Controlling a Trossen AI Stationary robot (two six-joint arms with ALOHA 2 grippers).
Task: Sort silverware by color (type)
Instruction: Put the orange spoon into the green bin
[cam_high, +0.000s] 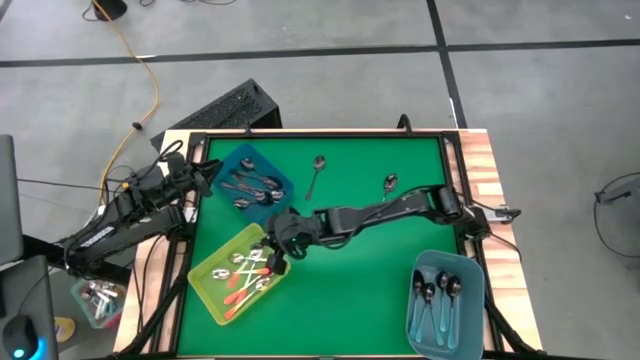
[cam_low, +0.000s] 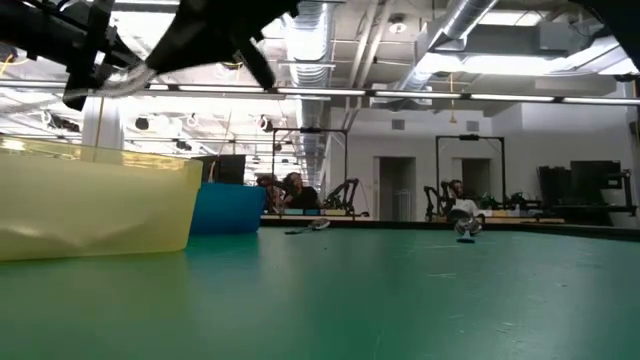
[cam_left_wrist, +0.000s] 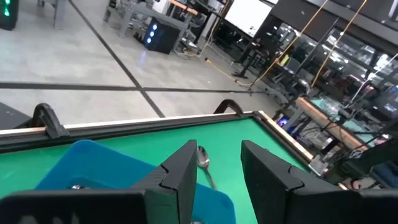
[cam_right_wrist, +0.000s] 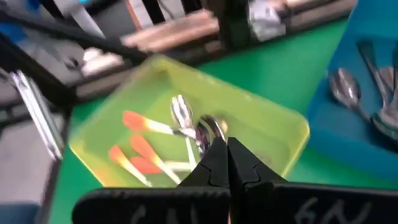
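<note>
Right gripper (cam_high: 278, 262) is stretched across the green worktop (cam_high: 360, 260) and sits over the far corner of the yellow-green bin (cam_high: 205, 285). Its jaws are clenched. In the right wrist view the tips (cam_right_wrist: 225, 148) meet just in front of a spoon bowl (cam_right_wrist: 208, 129); whether that spoon is pinched cannot be told.

The yellow-green bin holds the orange-handled spoons (cam_high: 243, 283), several lying crossed, bowls pointing different ways.

Left gripper (cam_high: 200, 178) waits at the left edge of the worktop, beside the dark blue bin (cam_high: 283, 183). Its jaws are released, parted with nothing between them, as the left wrist view shows (cam_left_wrist: 217, 171).

The dark blue bin contains a cluster of dark grey metal spoons (cam_high: 252, 187).

The light blue bin (cam_high: 415, 320) stands at the right front corner of the worktop. In it lie the teal-handled spoons (cam_high: 440, 300), roughly parallel, bowls pointing toward the far edge.

Two spoons lie loose on the worktop near the far edge: one (cam_high: 317, 172) just beside the dark blue bin, a second (cam_high: 389, 183) further right, close to the right arm's forearm. Both also show in the low view, the first (cam_low: 308, 227) and the second (cam_low: 466, 228), well apart.
</note>
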